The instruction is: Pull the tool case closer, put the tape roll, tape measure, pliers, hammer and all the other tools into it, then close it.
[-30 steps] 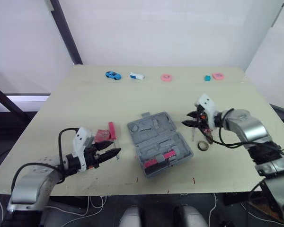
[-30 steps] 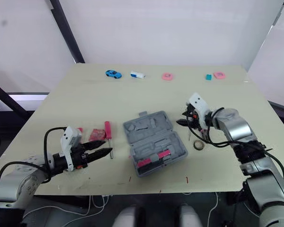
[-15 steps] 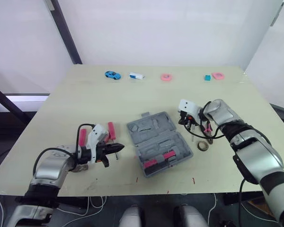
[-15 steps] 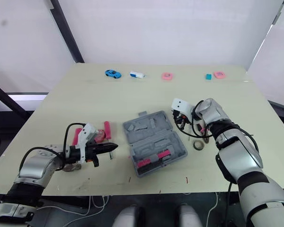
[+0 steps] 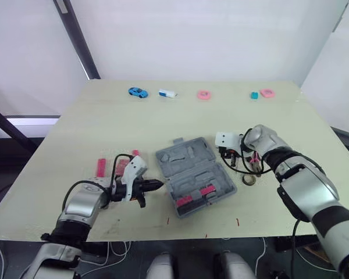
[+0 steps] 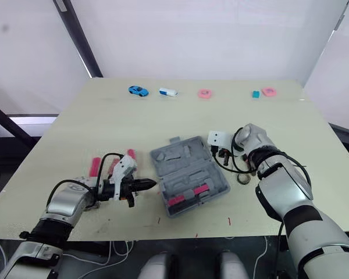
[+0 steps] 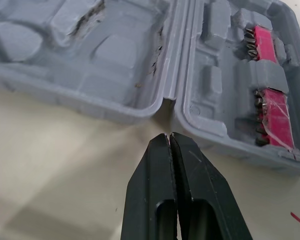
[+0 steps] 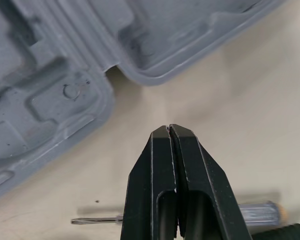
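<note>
The tool case (image 7: pixel 115 60) is matt grey moulded plastic, scuffed rough in the upper left of the left wrist view. Its pink bit strips (image 7: pixel 272 112) at the right look glossy under a shiny clear film, beside dull metal bit ends (image 7: pixel 251 38). The worktop (image 5: pixel 104 128) is smooth, matt cream, the left gripper (image 7: pixel 170 136) and right gripper (image 8: pixel 168 128) are faintly scratched black plastic with a soft sheen, and the screwdriver (image 8: pixel 259 211) has a translucent glossy handle and thin metal shaft.

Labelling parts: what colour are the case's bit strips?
Bit strips are pinkish red, clearest in the left wrist view.
</note>
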{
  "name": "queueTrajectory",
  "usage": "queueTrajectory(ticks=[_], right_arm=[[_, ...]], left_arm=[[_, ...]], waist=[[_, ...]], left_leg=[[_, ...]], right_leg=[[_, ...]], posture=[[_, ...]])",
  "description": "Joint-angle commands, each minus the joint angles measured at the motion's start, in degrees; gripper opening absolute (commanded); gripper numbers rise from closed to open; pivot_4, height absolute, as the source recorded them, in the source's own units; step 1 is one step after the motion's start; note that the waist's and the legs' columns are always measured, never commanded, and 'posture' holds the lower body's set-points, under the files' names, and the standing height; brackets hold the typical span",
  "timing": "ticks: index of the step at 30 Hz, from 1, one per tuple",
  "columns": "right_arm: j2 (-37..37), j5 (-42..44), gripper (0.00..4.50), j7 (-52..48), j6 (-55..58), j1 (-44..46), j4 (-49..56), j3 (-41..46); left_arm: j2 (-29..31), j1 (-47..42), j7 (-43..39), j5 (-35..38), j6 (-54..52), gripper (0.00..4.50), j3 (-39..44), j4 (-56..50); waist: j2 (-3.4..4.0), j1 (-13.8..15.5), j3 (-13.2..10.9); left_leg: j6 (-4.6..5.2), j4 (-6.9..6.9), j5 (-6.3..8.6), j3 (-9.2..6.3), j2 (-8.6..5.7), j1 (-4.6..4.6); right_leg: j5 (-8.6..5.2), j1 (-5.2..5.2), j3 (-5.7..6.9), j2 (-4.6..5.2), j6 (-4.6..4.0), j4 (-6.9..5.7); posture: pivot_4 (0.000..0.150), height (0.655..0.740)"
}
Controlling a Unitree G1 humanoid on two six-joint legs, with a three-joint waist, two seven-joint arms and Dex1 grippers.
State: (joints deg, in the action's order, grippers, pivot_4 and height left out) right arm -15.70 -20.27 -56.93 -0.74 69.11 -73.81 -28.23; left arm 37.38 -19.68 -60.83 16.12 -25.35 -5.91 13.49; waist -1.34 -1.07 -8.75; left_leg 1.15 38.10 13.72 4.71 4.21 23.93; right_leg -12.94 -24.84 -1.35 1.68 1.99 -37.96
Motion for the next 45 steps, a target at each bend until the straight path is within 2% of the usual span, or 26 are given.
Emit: queueTrajectory(ticks=[1, 8, 23, 45], right_arm=[[0.90, -1.69, 0.02, 0.25, -1.29, 0.96, 0.06, 0.14], [2.27, -1.88, 0.02, -2.04, -1.74, 0.08, -0.04, 1.39], [0.49, -1.86, 0.02, -7.31, -2.07, -2.77, 1.79, 2.43], [-5.48, 2.65, 0.02, -16.22, 3.21, -12.77, 16.04, 6.04]], left_arm=[[-0.64, -1.30, 0.13, -1.06, 1.12, 0.11, -0.43, -0.22], [-1.43, -2.26, 0.31, -3.34, 3.01, 0.11, -1.29, 1.83], [-2.85, -5.86, -1.93, -6.37, 6.74, 0.11, -2.64, 7.31], [-3.70, -15.59, -10.56, -12.93, 17.47, 0.11, -7.35, 20.73]], waist=[[0.00, -0.04, 0.00], [0.00, -0.02, 0.00], [0.00, 0.10, 0.00], [0.00, 0.34, 0.01]], left_leg=[[0.00, 0.00, 0.00, 0.00, 0.00, 0.00], [0.00, 0.00, 0.00, 0.00, 0.00, 0.00], [0.00, 0.00, 0.00, 0.00, 0.00, 0.00], [0.01, 0.05, 0.00, -0.02, -0.01, 0.00]], right_leg=[[0.00, 0.00, 0.00, 0.00, 0.00, 0.00], [0.00, 0.00, 0.00, 0.00, 0.00, 0.00], [0.00, 0.01, 0.01, 0.00, 0.01, 0.00], [0.00, 0.04, 0.02, -0.01, 0.01, 0.01]], posture=[[0.150, 0.7400], [0.150, 0.7400], [0.150, 0.7400], [0.150, 0.7400]])
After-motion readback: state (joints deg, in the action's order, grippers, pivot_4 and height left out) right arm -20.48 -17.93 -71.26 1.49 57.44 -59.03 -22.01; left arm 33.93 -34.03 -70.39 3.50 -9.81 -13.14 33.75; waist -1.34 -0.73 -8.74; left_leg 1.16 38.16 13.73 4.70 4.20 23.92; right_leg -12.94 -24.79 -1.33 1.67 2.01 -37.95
